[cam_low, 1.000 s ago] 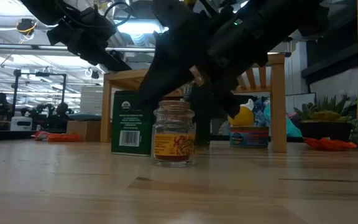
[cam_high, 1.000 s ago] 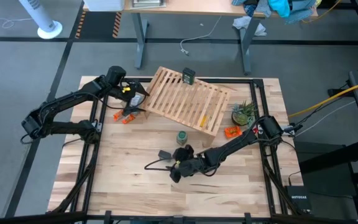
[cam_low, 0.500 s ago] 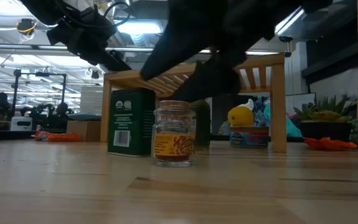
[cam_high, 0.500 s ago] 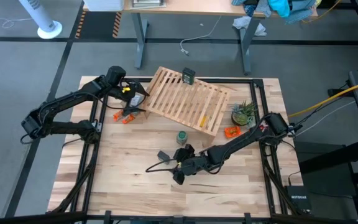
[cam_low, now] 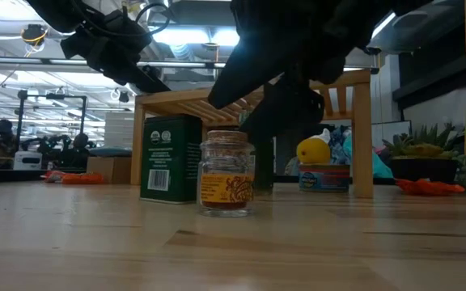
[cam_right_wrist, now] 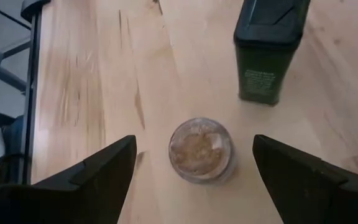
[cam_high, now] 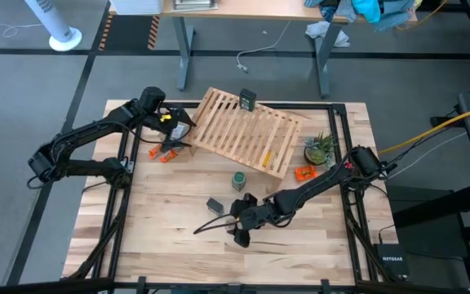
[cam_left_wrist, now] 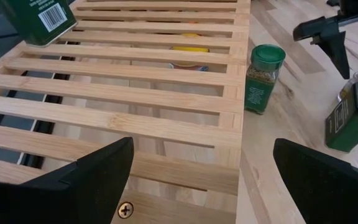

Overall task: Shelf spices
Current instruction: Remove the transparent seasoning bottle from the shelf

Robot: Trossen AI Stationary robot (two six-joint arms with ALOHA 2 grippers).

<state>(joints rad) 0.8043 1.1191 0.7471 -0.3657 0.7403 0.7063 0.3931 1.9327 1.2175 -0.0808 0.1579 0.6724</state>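
Observation:
The shelf (cam_high: pixel 247 131), a tilted light-wood slatted rack, stands at the table's far middle with one dark squarish jar (cam_high: pixel 247 100) on its far edge. A green round jar (cam_high: pixel 238 180) stands on the table near the shelf's front. A second dark squarish jar (cam_right_wrist: pixel 269 50) and a tiny clear glass jar (cam_right_wrist: pixel 201 149) stand side by side near the table's middle. My right gripper (cam_right_wrist: pixel 194 171) hovers open above the glass jar, one finger on either side and clear of it. My left gripper (cam_left_wrist: pixel 210 180) waits open at the shelf's left end.
Orange pieces (cam_high: pixel 163 153) lie by the shelf's left end and others (cam_high: pixel 304 172) by a small potted plant (cam_high: pixel 321 149) at the right. A yellow thing (cam_low: pixel 314 151) and a can (cam_low: pixel 324 178) sit under the shelf. Bare wood lies toward the near edge.
My right gripper has risen from beside the two jars and turned, still open, and now stands higher above the glass jar. The dark squarish jar next to the glass one has turned a little on the spot.

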